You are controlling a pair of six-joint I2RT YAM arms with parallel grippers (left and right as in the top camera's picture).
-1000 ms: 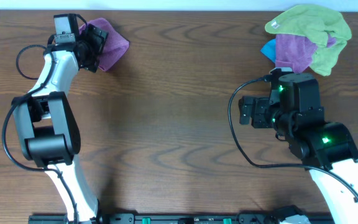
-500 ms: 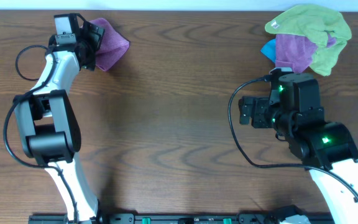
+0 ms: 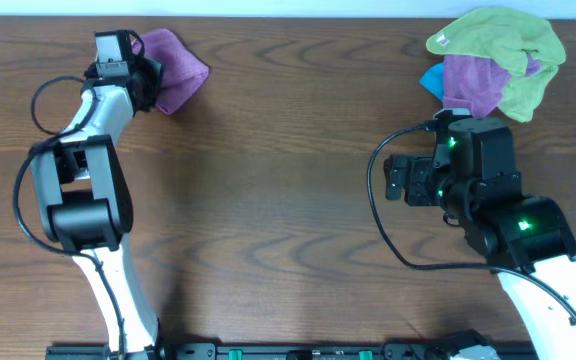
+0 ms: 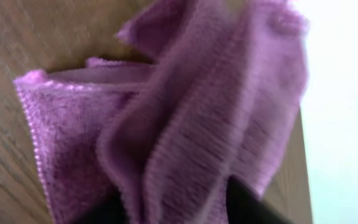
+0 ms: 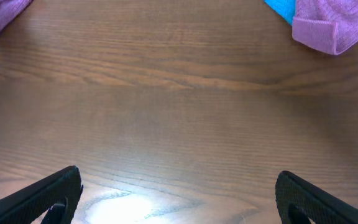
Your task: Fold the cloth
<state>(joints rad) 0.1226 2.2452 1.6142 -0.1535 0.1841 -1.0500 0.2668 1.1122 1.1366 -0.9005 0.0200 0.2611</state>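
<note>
Your left arm (image 3: 80, 185) shows white shells between rounded black joint housings, with a thin black cable (image 3: 34, 100) looping out just behind the jaws. A pale grey camera block (image 3: 111, 47) sits directly behind the left gripper (image 3: 151, 75), whose fingers (image 4: 250, 202) read only as dark, blurred slivers in your wrist view. Your right arm (image 3: 528, 235) is bulky and black behind the jaws, turning to a white shell farther back. Green lights (image 3: 523, 226) glow on its housings, and a second black cable (image 3: 372, 205) arcs wide of it. The right gripper (image 5: 178, 180) carries matte black fingers (image 5: 55, 190) with rounded tips.
</note>
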